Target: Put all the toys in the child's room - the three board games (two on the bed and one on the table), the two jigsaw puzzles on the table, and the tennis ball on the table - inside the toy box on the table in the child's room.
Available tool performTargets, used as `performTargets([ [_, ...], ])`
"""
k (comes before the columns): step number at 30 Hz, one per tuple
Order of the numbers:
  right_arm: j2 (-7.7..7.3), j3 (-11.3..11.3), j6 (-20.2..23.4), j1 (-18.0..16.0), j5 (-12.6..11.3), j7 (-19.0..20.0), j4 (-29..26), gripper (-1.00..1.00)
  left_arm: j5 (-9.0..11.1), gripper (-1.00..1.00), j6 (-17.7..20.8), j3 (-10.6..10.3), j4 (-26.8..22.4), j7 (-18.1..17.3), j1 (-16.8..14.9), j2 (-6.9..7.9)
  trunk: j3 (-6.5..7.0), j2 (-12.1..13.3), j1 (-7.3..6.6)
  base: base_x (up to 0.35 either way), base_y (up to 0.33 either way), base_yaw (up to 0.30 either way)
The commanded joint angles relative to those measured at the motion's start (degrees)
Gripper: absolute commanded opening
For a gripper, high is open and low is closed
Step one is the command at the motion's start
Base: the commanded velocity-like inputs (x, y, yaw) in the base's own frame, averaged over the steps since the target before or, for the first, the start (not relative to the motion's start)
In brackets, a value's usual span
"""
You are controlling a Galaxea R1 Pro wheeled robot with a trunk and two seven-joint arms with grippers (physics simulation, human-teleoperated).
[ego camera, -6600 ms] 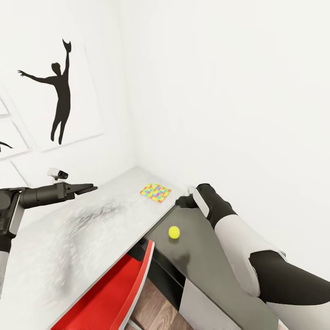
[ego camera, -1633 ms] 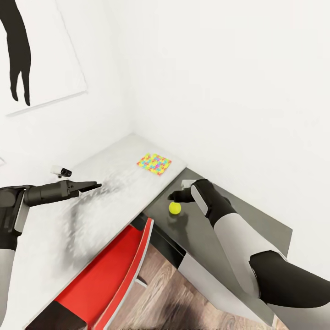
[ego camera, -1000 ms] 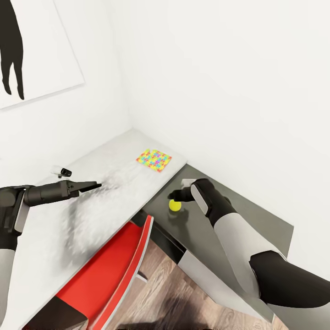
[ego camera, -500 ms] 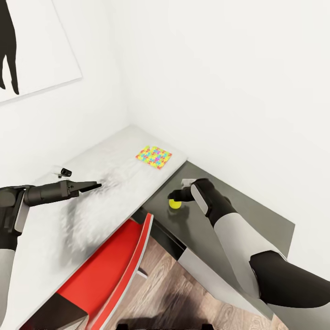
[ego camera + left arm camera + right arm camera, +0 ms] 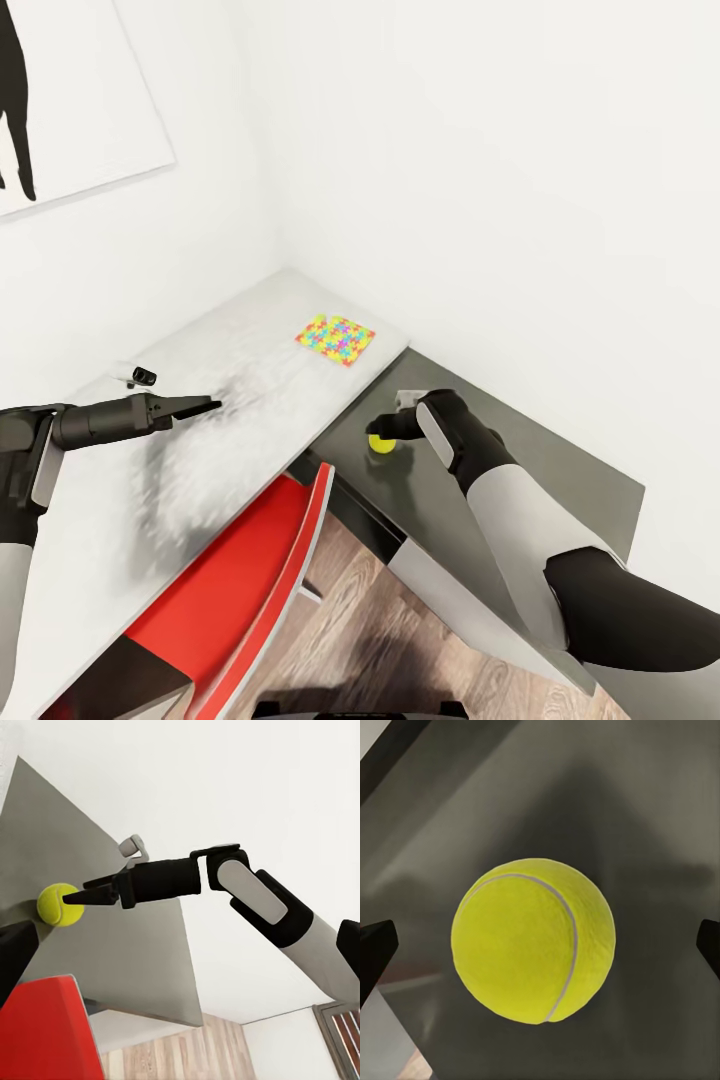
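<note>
Grey surface: the pale grey, matte tabletop [image 5: 150, 450] runs into the corner of the white room; beside it sits a lower, dark grey slab [image 5: 520, 470].
Red chair: a glossy red plastic chair [image 5: 230, 600] is tucked under the pale surface's edge, well apart from the toys.
Right gripper: the black right gripper [image 5: 383, 432] hangs over the dark slab, and compared with a second or two ago it has come down onto the ball. In the right wrist view its fingers [image 5: 376, 945] stand wide, one at each side of the ball, not touching it.
Left gripper: the black left gripper [image 5: 195, 405] hovers over the pale surface, unchanged from the earlier pictures; its fingers stand wide open and hold nothing.
Jigsaw: the flat, multicoloured square jigsaw puzzle [image 5: 335, 340] lies on the pale surface near the corner.
Ball: the yellow-green felt tennis ball [image 5: 381, 444] rests on the dark slab, between the right fingers.
Meaning: the approach looks finished; closing on the ball seems the next step. A round ball may roll if the fingers meet it off-centre.
</note>
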Motion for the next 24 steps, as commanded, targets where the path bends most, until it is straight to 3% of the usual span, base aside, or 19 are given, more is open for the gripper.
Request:
performTargets([
  [1, 0.0, 0.0, 0.2, 0.0, -0.1, 0.0, 0.0, 1.0, 0.0, 1.0, 0.6, 0.0, 0.0, -0.2, 0.0, 0.0, -0.09, -0.1, 0.03, 0.0, 0.0, 0.0],
  [24, 0.0, 0.0, 0.2, 0.0, -0.1, 0.0, -0.1, 1.0, 0.0, 1.0, 0.6, 0.0, 0.0, -0.2, 0.0, -0.03, -0.32, -0.1, 0.03, 0.0, 0.0, 0.0],
])
